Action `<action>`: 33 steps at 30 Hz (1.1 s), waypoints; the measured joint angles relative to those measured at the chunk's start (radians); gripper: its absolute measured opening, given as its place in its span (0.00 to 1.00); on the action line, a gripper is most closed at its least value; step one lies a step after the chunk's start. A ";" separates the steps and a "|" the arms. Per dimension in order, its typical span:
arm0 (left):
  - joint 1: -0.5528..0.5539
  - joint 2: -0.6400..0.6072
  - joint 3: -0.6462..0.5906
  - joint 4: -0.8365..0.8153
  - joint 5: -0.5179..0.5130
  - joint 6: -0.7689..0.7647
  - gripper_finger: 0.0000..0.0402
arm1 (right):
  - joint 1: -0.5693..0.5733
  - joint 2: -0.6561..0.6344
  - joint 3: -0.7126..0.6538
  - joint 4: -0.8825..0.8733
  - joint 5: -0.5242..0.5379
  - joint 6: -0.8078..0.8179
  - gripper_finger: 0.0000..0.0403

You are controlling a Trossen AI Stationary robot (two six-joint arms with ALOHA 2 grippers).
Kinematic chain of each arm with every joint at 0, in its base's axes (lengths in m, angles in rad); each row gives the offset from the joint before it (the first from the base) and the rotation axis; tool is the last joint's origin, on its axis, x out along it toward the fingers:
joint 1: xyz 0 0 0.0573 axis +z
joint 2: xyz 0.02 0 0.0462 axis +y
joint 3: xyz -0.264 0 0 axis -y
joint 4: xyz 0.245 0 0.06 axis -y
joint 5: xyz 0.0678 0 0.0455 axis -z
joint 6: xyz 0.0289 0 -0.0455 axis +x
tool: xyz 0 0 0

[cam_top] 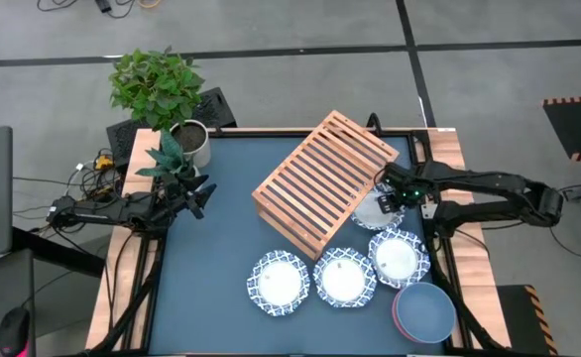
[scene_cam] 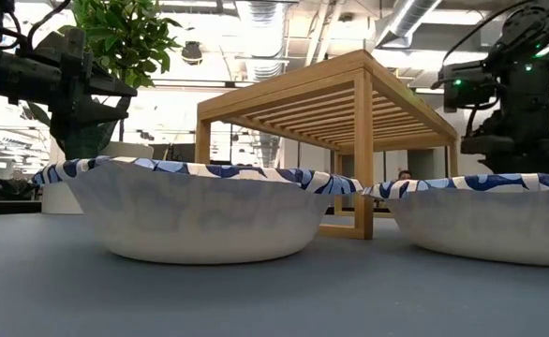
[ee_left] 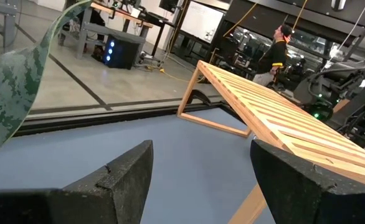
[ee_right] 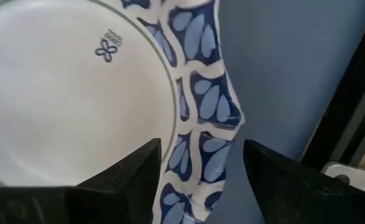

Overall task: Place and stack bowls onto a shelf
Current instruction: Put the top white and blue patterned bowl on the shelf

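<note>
As my right end effector (ee_right: 198, 171) hangs open astride a bowl (cam_top: 375, 210) rim beside the shelf (cam_top: 322, 180), I'd pinch squarely — left end effector (ee_left: 201, 180) open, idle.

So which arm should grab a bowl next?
The right one. Its hand is open right over a patterned bowl beside the shelf. The left hand waits near the plant, far from every bowl.

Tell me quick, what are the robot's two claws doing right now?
Left gripper: open, holding nothing, near the plant.
Right gripper: open, fingers either side of a patterned bowl's rim, not yet closed.
</note>
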 joint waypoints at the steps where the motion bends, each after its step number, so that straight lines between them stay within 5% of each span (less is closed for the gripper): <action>1: 0.000 0.000 0.000 0.000 0.000 0.000 0.63 | 0.000 0.000 -0.005 0.003 0.002 0.000 0.63; 7: 0.000 0.000 0.000 0.000 -0.001 0.000 0.63 | -0.001 0.000 -0.010 0.003 0.007 0.013 0.55; 18: 0.000 0.000 0.000 0.000 -0.002 0.000 0.63 | -0.001 0.000 -0.009 0.005 0.020 0.029 0.06; 33: 0.000 0.000 0.000 0.000 -0.003 0.000 0.63 | -0.001 0.000 0.093 -0.053 0.020 0.019 0.05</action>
